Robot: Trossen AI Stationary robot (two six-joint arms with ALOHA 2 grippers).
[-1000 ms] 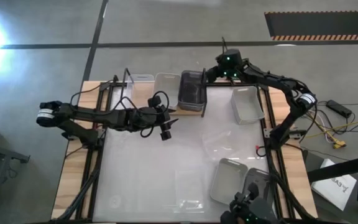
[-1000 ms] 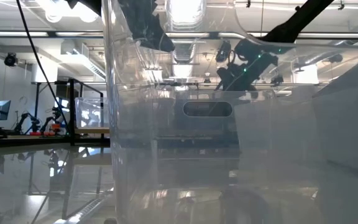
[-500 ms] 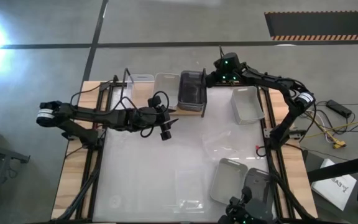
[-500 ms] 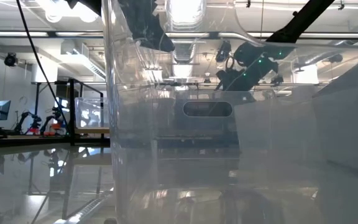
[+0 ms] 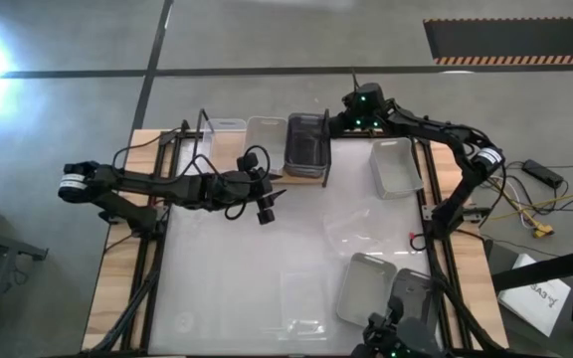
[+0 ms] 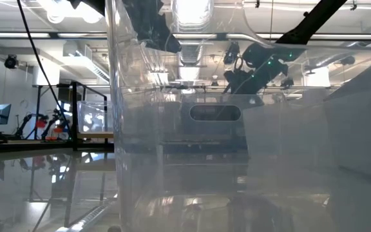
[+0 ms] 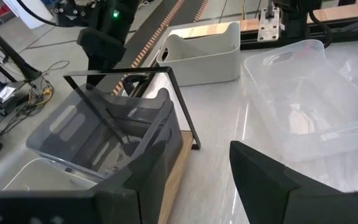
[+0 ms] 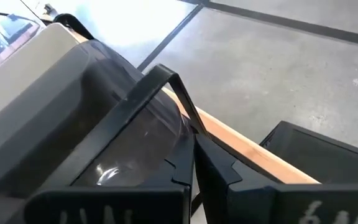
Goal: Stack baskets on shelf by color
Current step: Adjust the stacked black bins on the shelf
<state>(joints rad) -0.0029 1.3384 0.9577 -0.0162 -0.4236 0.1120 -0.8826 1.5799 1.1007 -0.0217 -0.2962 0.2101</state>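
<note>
The desk (image 5: 227,268) has a pale, shiny surface and a wooden border. At its far edge stands the shelf (image 5: 267,177), a light wooden board in a thin black wire frame. On this shelf there are a translucent clear basket and a light grey one next to each other, and at the right end a dark grey basket (image 5: 307,144), which in the left wrist view stands inside the wire frame. A light grey basket (image 5: 395,166) stands on the desk to the right of the shelf, a little apart from it. Another light grey basket (image 5: 365,288) is near the front right corner, and a dark grey one (image 5: 413,296) seems to be just beside it, but this part is not easy to see. The right claw (image 5: 341,121) is clenched, with its fingers together at the far right corner of the dark grey basket. The left claw (image 5: 265,202) hangs released over the desk, just in front of the shelf, and it grasps nothing.
</note>
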